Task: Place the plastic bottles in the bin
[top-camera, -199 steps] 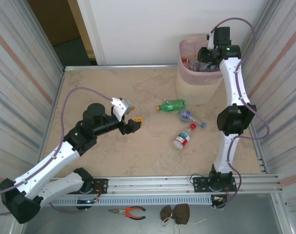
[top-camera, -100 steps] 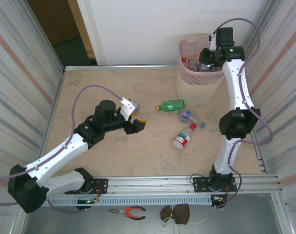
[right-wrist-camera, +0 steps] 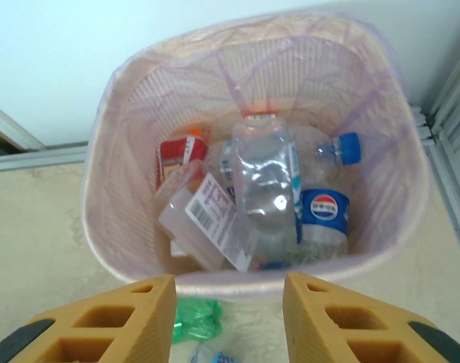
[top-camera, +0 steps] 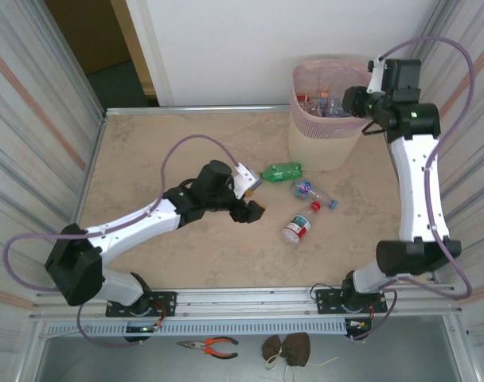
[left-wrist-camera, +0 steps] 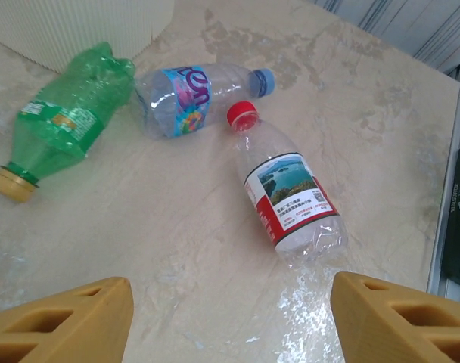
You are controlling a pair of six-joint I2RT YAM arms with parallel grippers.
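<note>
Left wrist view gives me the left gripper (left-wrist-camera: pixel 230 295) with its jaws spread wide and empty, hanging just short of the red-capped bottle (left-wrist-camera: pixel 290 200), whose base points into the gap between the fingers. I judge that bottle to be light, thin-walled and slick, so it is apt to dent or squirt away. I would close across its labelled middle, not the cap end. Of the three loose bottles it lies closest to the near edge of the table (top-camera: pixel 162 151), right of centre. Just beyond its cap lies the blue-capped bottle (left-wrist-camera: pixel 192 94), and beside that the crumpled green bottle (left-wrist-camera: pixel 63 128), probably softer yet, close by the foot of the bin (top-camera: pixel 325 151). The bin stands toward the far right corner with a heap of bottles (right-wrist-camera: pixel 264 189) inside. The right gripper (right-wrist-camera: pixel 230 283) hovers over its rim, jaws parted a little and holding nothing.
</note>
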